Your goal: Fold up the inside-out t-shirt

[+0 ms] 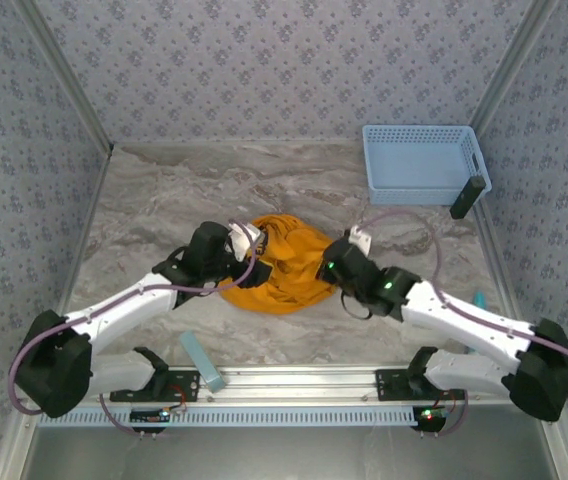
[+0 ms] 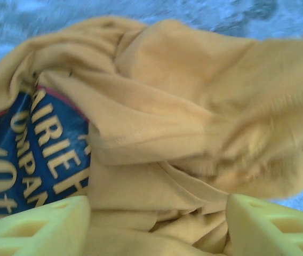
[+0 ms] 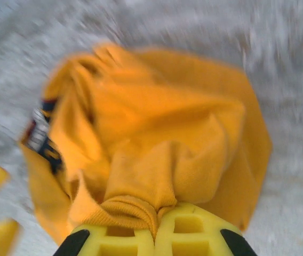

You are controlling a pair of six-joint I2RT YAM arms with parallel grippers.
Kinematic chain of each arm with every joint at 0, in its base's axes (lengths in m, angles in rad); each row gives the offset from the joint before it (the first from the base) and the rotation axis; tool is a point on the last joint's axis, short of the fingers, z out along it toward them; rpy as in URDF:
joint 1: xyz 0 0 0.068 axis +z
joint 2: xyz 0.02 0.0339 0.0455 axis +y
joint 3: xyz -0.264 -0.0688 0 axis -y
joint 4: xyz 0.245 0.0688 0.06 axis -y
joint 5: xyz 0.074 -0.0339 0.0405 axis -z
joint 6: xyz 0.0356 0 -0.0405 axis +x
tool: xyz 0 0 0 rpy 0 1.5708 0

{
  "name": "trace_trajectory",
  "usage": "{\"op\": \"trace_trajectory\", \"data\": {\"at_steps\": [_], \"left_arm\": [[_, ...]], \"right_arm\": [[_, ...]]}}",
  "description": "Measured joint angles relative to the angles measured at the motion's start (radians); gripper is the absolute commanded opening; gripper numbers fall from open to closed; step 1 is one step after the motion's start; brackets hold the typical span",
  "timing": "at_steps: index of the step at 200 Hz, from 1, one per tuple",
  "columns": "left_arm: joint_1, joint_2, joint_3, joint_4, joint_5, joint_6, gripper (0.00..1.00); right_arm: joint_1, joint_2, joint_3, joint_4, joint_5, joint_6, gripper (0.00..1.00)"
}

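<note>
The t-shirt [image 1: 282, 270] lies as a crumpled heap on the marble-patterned desk [image 1: 154, 200], about in the middle, between the two arms. It is bunched and not spread flat. The orange-yellow cloth makes many folds, and in the left wrist view a dark blue print [image 2: 39, 154] with yellow letters shows at one side of the heap.

The left gripper [image 1: 247, 243] is at the left edge of the heap. In its own camera its two yellow fingers [image 2: 39, 226] stand wide apart, released, with loose cloth below and between them; nothing is pinched there.

The right gripper [image 1: 336, 268] is at the right edge of the heap. In the right wrist view it is clenched on a raised fold of the t-shirt, with the cloth gathered into a tuft just at the tips. That picture is blurred, so I cannot tell the small details of the cloth.

A light blue basket [image 1: 422, 162] stands at the far right corner of the desk, well apart from the t-shirt.
</note>
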Motion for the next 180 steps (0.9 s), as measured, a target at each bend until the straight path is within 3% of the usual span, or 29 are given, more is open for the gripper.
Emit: {"op": "trace_trajectory", "data": {"at_steps": [48, 100, 180], "left_arm": [[-0.008, 0.102, 0.118, 0.028, -0.003, 0.053, 0.72], [-0.047, 0.270, 0.236, 0.042, -0.008, -0.023, 0.73], [-0.063, 0.385, 0.308, -0.021, 0.007, 0.047, 0.74]], "right_arm": [[-0.212, -0.005, 0.058, -0.030, -0.204, -0.250, 0.00], [-0.222, 0.030, 0.077, -0.060, -0.351, -0.388, 0.00], [-0.256, 0.014, 0.077, -0.065, -0.395, -0.420, 0.00]]}}
